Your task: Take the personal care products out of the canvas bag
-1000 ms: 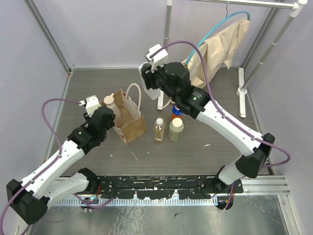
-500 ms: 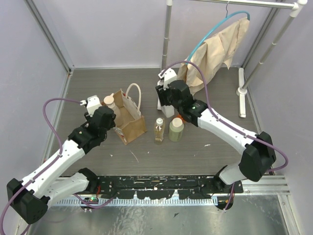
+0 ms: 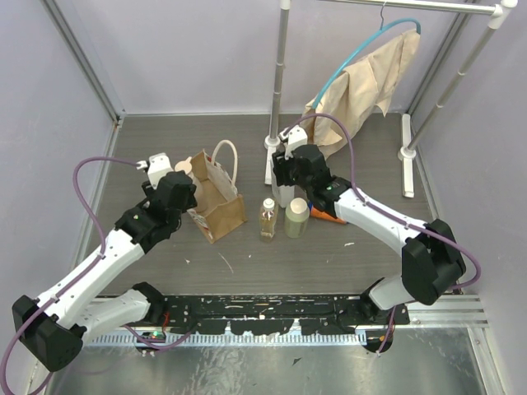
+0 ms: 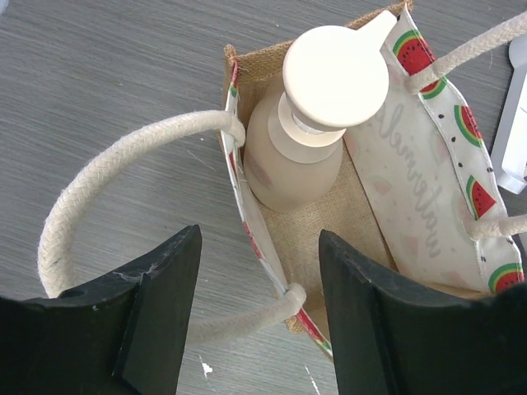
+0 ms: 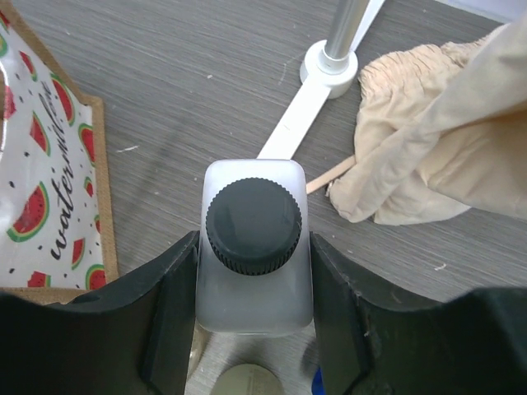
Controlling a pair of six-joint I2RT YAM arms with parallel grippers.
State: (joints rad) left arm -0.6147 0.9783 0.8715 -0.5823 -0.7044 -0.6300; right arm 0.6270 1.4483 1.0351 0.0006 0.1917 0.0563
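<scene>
While the right end effector (image 5: 254,284) clamps the white bottle (image 5: 254,226), the nearer left end effector (image 4: 259,284) hangs part open and empty above the bag (image 4: 428,173), where the tan bottle (image 4: 296,164) stands upright, just ahead.

Top external: fixed, high, looking down on the whole table (image 3: 165,140); left wrist: close, straight down into the canvas bag (image 4: 420,206); right wrist: close above the white bottle (image 5: 254,284), bag edge common to all.
</scene>
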